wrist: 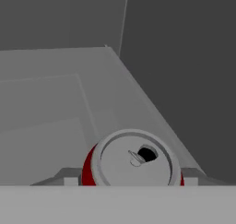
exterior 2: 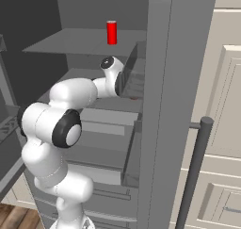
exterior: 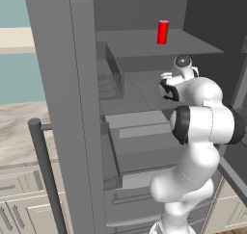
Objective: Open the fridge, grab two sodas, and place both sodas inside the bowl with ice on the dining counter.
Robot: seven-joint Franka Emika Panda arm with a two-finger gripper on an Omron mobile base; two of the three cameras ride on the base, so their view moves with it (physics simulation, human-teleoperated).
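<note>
The claw [wrist: 131, 181] straddles a red soda can [wrist: 131, 161], fingers at its 3 and 9 o'clock; whether it grips yet is unclear. The fridge [exterior: 62, 108] is open; a second soda [exterior: 163, 32] stands on the upper shelf [exterior: 144, 43], at 12 o'clock. Neither has reached the bowl. Cream cabinets [exterior 2: 226, 105] flank the fridge.

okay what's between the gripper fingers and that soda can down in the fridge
Nothing: in the hand view the soda can sits directly between the finger tips, with no object in the gaps.
</note>
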